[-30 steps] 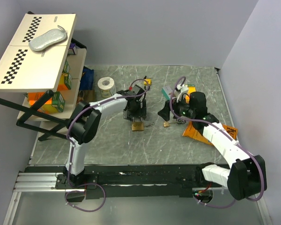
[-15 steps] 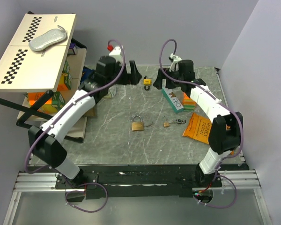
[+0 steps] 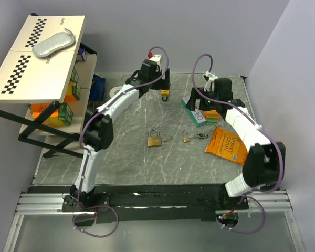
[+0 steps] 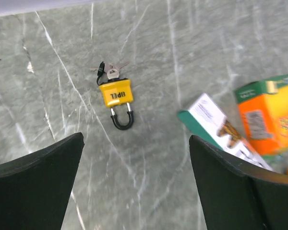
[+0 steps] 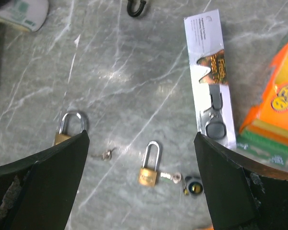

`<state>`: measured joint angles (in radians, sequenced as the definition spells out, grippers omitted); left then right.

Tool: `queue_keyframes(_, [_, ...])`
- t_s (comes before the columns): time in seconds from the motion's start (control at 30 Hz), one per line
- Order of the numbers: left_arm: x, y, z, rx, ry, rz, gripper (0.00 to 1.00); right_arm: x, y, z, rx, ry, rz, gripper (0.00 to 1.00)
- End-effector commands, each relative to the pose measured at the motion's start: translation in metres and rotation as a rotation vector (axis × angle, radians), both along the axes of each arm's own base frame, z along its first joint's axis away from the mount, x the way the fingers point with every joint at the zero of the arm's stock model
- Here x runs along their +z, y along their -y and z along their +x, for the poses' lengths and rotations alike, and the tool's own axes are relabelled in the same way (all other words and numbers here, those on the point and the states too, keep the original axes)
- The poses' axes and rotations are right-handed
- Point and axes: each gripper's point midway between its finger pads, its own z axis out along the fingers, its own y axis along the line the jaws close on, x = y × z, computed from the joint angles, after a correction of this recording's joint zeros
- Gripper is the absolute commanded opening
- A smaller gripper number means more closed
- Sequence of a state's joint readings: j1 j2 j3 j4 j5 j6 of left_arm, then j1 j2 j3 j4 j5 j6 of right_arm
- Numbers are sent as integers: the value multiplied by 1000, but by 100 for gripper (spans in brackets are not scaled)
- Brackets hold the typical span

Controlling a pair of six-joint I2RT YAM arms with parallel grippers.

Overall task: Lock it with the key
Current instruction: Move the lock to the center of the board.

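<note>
A small brass padlock (image 5: 150, 170) lies on the marble table with a key (image 5: 170, 176) in its base and a black fob (image 5: 193, 186); it also shows in the top view (image 3: 187, 138). A larger brass padlock (image 3: 154, 139) lies to its left with loose keys (image 5: 105, 154) beside it. A yellow padlock (image 4: 119, 93) with a black shackle and keys (image 4: 110, 71) lies at the back. My left gripper (image 4: 137, 191) is open and empty, raised above the yellow padlock. My right gripper (image 5: 141, 191) is open and empty, high above the small brass padlock.
A green-and-white box (image 3: 194, 110) and an orange box (image 3: 212, 113) lie at the back right. An orange packet (image 3: 226, 144) lies right of the small padlock. A tape roll (image 5: 19, 12) is at the back left. A shelf rack (image 3: 47, 105) stands on the left.
The left arm has risen from the larger brass padlock at the table's middle to the back. The left gripper then swung right over the yellow padlock. The padlocks stay put.
</note>
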<state>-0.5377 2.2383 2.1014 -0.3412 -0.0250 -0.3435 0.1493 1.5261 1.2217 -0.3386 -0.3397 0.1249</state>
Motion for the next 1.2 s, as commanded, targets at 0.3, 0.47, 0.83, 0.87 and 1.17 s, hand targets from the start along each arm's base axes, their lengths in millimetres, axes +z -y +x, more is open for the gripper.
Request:
queue_keyframes(0.3, [-48,27,36,-96,-53,-214,56,38,24,-35,-32,124,-37,99])
queue_keyframes(0.47, [-69,38,35,-123,-82,-228,46,37,26,-33,-26,118,-36,99])
queue_keyframes(0.83, [-111,32,46,-46,-114,-179,35,32,31,-33,-42,86,-28,99])
queue_keyframes(0.87, [-116,33,47,-43,-116,-177,35,32,31,-33,-42,85,-29,99])
queue_keyframes(1.17, [-132,36,60,-26,-103,-167,37,32,37,-36,-53,80,-43,99])
